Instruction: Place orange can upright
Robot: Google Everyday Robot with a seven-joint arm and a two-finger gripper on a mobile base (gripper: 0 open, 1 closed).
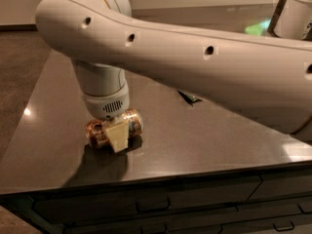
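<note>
The gripper (117, 138) hangs low over the near left part of the dark table (209, 140), closing across the middle of the orange can (133, 123). One cream finger (117, 136) crosses its front. The can lies on its side, long axis left to right, with the right end slightly farther back. Which end carries the tab cannot be told.

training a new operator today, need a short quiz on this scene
1. True or false: the small orange-brown metallic drink can stands upright.
2. Where is the tool? A) raised high, far from the can B) down at the can, near the front left of the dark glossy table C) off the table
3. What lies on the table just behind the white arm?
Key: 1 false, it lies on its side. 2 B. 3 a small black wrapper, partly hidden.
</note>
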